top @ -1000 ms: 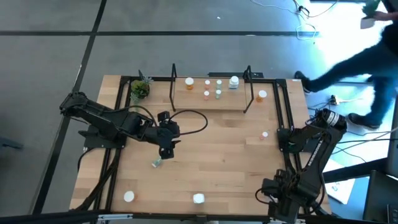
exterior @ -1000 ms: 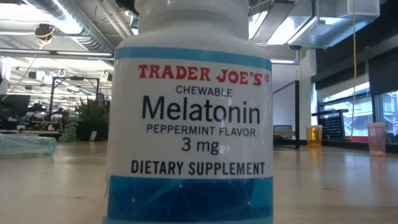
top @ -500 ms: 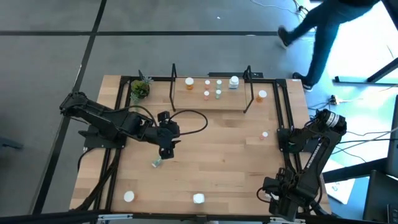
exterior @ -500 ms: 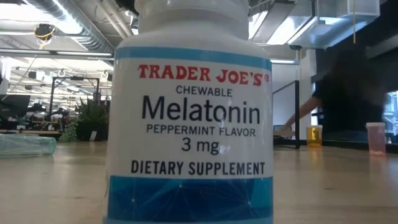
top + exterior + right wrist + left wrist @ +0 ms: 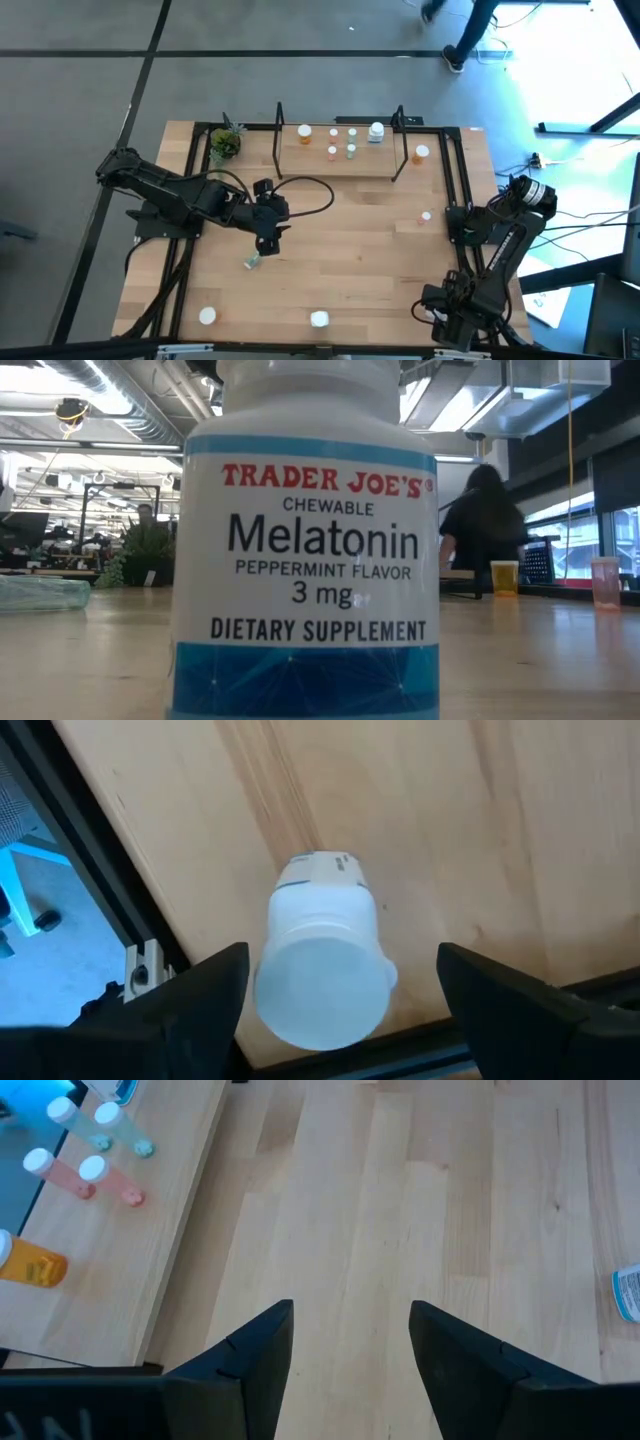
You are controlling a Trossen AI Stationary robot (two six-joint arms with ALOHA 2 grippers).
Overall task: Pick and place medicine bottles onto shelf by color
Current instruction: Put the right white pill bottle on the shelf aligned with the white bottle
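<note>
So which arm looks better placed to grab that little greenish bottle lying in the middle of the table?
The left, probably. The left gripper hovers open next to the pale green bottle, which lies on its side. The right gripper is open at the table's near right corner, around a white bottle.

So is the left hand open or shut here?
Open: the left hand shows a wide gap between its fingers, with only bare table between them.
</note>
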